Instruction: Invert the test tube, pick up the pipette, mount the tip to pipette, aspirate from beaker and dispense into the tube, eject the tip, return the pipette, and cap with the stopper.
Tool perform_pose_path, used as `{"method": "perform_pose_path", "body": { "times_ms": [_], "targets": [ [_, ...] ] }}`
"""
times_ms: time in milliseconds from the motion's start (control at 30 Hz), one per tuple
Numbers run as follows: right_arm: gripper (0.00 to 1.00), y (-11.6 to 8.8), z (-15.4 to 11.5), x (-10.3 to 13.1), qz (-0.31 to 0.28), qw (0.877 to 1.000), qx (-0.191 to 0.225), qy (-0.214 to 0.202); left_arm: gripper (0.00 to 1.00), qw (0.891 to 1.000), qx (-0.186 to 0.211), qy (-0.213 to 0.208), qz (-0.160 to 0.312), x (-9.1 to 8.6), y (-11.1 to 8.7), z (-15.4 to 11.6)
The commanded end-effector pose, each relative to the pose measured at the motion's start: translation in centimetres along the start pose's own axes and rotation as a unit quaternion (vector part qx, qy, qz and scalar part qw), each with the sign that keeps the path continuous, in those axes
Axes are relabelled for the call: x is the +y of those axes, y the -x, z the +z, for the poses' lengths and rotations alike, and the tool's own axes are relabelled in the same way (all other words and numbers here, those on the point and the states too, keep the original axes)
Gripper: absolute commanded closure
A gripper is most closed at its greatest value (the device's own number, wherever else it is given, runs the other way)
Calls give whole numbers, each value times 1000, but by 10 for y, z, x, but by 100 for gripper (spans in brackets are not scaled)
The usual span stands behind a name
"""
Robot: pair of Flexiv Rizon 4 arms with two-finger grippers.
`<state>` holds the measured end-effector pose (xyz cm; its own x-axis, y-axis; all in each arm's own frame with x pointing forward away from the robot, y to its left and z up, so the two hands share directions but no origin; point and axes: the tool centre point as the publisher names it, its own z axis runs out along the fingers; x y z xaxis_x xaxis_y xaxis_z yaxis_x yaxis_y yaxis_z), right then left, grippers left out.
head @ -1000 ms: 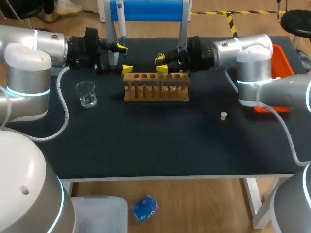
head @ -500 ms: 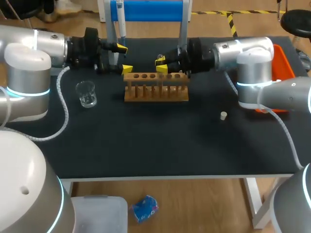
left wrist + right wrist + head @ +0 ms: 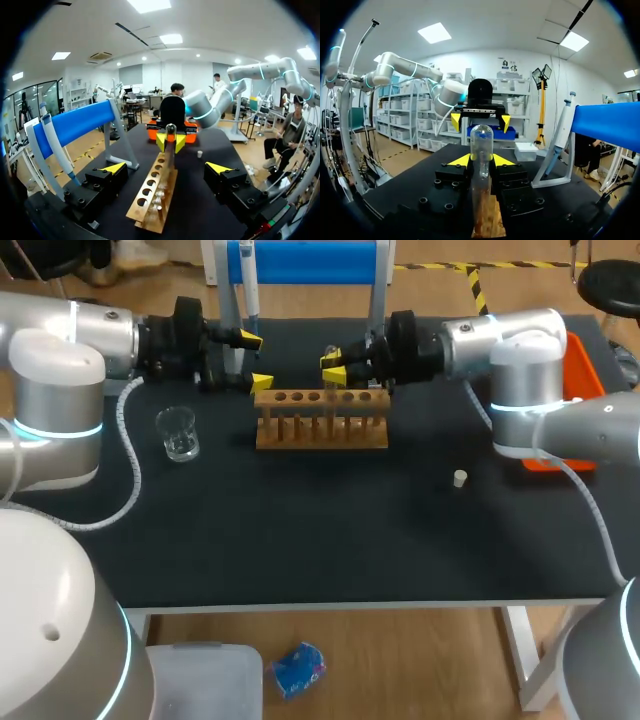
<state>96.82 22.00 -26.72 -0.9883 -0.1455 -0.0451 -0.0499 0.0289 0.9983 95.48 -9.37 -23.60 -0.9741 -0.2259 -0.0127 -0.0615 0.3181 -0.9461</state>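
The right claw (image 3: 334,367) has gone up a little since a moment ago, and it is closed on the test tube (image 3: 481,150), one yellow tip on each side; so the tube is coming up out of the wooden rack (image 3: 320,420), just above the rack's back edge; its round end points up, so I think the flip, the first job, is only starting; the left claw (image 3: 256,360) has not moved, and it hangs wide open near the rack's left end, holding nothing; now the count: two claws, one test tube that I can see, one rack, one glass beaker (image 3: 178,434) on the left of the surface (image 3: 320,540), one small stopper (image 3: 459,478) lying alone on the right, and one pipette (image 3: 250,280) hanging on the blue stand (image 3: 310,260) at the back; the pipette, beaker and stopper are all untouched, so most of the task is still to do.
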Motion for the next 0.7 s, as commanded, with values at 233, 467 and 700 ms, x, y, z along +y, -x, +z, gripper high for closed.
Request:
{"method": "perform_pose_path", "body": {
  "times_ms": [233,467,700],
  "targets": [
    [100,-1,-5,12,8,1000,2,-2,0,1000,0,0,0,0,0,0],
    [100,-2,-5,20,13,1000,2,-5,0,1000,0,0,0,0,0,0],
    [100,-4,-4,28,19,1000,2,-2,0,1000,0,0,0,0,0,0]
  ]
}}
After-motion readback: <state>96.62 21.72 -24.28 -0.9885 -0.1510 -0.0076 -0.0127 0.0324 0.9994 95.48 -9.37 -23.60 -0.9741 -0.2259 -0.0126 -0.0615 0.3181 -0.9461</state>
